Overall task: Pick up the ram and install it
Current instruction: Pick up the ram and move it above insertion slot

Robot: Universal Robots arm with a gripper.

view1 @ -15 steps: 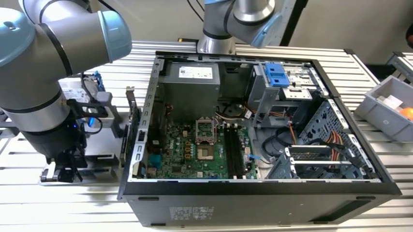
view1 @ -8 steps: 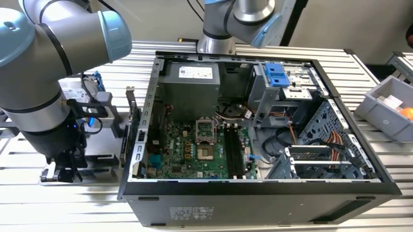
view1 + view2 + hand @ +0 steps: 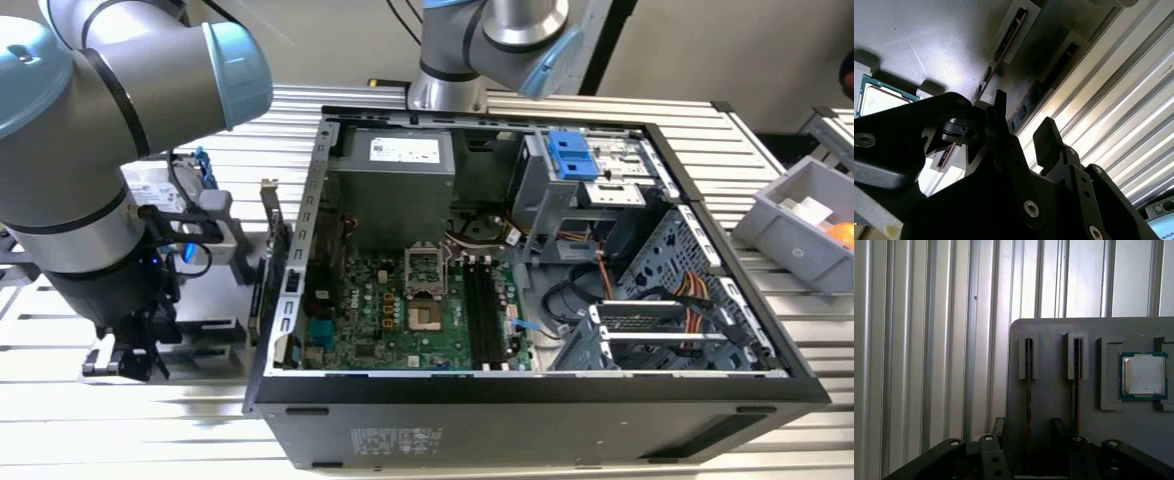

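Two ram sticks stand on edge in slots of a grey holder plate [image 3: 1054,405]. My gripper [image 3: 1029,427] is open and low over that plate. Its two black fingers straddle one ram stick [image 3: 1028,390] without touching it. The same stick [image 3: 1025,109] runs into the gap between the fingers in the second wrist view, where the gripper [image 3: 1021,127] fills the foreground. The other ram stick [image 3: 1076,387] lies just outside one finger. In the exterior view my gripper [image 3: 123,362] hangs at the left, outside the open computer case. The motherboard's long black slots [image 3: 487,312] are empty.
A square silver processor chip [image 3: 1144,375] sits in a recess of the holder plate beyond the second stick. The open case [image 3: 534,385] has a blue-bracketed drive [image 3: 571,155] at its far side. A grey bin [image 3: 807,225] stands at the exterior view's right. The table is ribbed aluminium [image 3: 929,340].
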